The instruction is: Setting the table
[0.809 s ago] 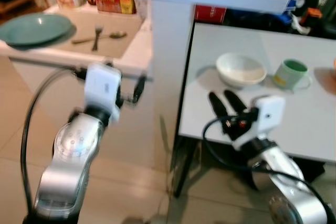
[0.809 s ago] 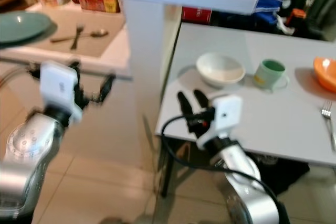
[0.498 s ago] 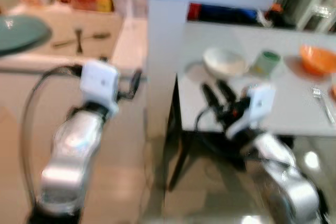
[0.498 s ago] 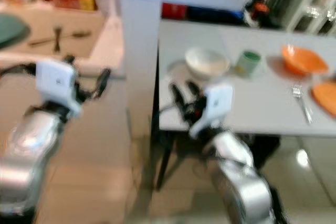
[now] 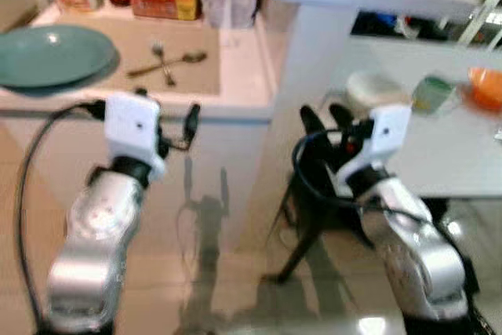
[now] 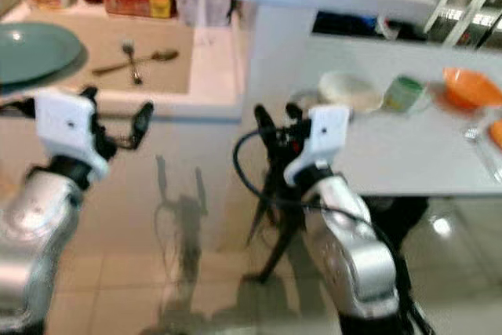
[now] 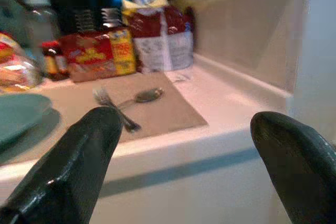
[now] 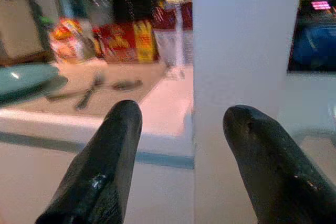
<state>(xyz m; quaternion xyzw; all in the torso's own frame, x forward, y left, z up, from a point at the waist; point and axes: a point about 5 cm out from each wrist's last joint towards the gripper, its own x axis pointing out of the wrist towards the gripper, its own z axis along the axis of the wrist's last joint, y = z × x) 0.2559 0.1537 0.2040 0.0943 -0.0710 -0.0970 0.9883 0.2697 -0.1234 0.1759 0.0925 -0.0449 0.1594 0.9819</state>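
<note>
While the robot faces the worktop (image 5: 235, 76) in the left eye view, where the fork (image 5: 161, 64) and spoon (image 5: 176, 59) lie crossed on a tan mat (image 5: 149, 68) beside the green plate (image 5: 51, 54), the left pincer (image 5: 141, 111) and right pincer (image 5: 328, 123) hang short of its edge, so the approach should close squarely before either reaches; against the picture 0.8 s ago the camera has turned left, bringing this worktop nearer the middle and pushing the white table (image 5: 439, 147) with bowl (image 5: 375, 88) and mug (image 5: 433, 93) rightward. Through the left wrist view the fingers (image 7: 73, 166) stand spread and empty with the cutlery between them ahead, favouring this pincer for the pick, and the right wrist view shows fingers (image 8: 102, 166) likewise released beside the white post (image 8: 241, 40)
</note>
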